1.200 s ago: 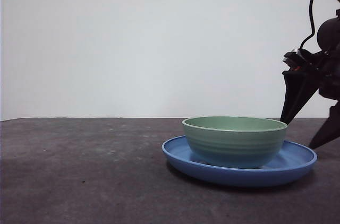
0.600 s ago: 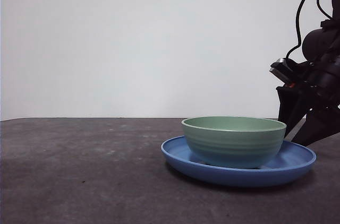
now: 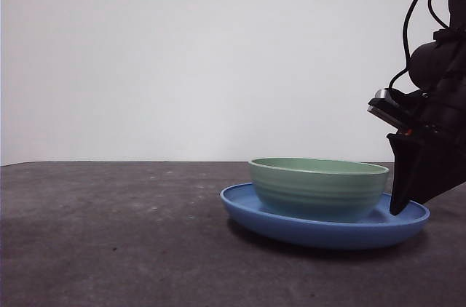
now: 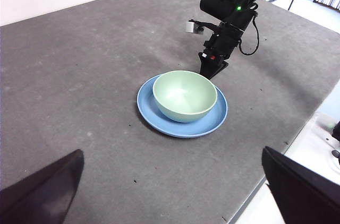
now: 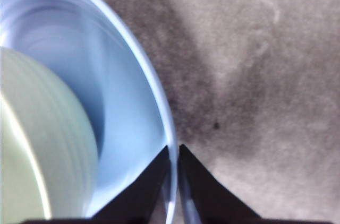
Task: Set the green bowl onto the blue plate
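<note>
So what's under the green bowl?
The blue plate is under the green bowl. The plate's middle is covered by the bowl. The right gripper pinches the plate's rim.

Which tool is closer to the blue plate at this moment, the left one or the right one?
Right. The right tool pinches the rim of the blue plate, beside the green bowl. The left tool hangs open, high above the table, away from both.

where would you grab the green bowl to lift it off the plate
Take the green bowl by its rim, coming from above with one jaw inside and one outside. It sits upright and open-mouthed on the blue plate, whose raised edge probably hinders a low side approach. The right gripper is pinching the plate's rim.
</note>
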{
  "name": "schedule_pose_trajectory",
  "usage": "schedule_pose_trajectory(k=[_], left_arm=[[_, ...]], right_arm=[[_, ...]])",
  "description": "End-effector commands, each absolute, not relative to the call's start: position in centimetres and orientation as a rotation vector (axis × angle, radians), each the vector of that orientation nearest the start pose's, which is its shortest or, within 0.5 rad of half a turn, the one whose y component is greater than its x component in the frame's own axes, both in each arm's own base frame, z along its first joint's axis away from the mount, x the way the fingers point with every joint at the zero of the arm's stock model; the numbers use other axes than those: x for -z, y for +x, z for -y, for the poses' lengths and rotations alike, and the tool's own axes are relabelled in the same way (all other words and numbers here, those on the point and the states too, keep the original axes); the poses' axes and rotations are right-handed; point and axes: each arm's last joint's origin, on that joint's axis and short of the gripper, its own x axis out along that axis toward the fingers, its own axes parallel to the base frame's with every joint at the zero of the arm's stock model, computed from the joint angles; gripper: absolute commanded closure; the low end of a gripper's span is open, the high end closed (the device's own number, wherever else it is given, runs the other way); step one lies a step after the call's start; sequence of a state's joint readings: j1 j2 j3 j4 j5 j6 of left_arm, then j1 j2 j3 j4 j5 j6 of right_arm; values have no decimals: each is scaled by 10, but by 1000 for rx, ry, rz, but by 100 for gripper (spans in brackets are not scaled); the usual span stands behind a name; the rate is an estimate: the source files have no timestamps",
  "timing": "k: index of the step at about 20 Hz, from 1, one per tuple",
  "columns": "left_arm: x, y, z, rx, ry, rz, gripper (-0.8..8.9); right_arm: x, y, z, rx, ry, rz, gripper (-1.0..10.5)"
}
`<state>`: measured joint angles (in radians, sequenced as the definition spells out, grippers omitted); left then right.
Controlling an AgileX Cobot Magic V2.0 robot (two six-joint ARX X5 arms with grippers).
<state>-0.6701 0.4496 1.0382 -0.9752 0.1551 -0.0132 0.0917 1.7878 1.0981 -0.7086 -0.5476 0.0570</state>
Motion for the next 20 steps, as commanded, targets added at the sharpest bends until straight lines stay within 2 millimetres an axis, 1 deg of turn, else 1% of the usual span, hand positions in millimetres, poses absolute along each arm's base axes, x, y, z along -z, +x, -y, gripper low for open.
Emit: schedule_pose_trajectory(k=[1,3,5,8,10,14,16,18,20], left_arm=[[-370,30,30,821,91,-377,189],[-370,30,30,821,92,-377,189],[-370,30,30,821,91,-377,189],[-370,30,30,822,92,-375,188],[-370,30,30,822,91,-375,189],[-370,30,30,821,92,-374,189],[-371,31,30,822,89,-367,189],[-372,31,31,823,87,-357,189],[-372,31,31,823,87,-357,189]], right_arm=[[-168,328,-47,-480,398,-1392,939],[-183,335,-52,-474,379,-1378,938],[-201,342,-62,-480,350,-1361,939],[-224,349,-87,-529,325,-1310,938],[-230,349,-103,-556,318,-1292,939],[-230,343,-133,-611,290,-1281,939],[-228,341,-144,-622,276,-1279,939],[-218,342,-152,-621,273,-1310,938],[-205,344,-158,-617,262,-1347,938]])
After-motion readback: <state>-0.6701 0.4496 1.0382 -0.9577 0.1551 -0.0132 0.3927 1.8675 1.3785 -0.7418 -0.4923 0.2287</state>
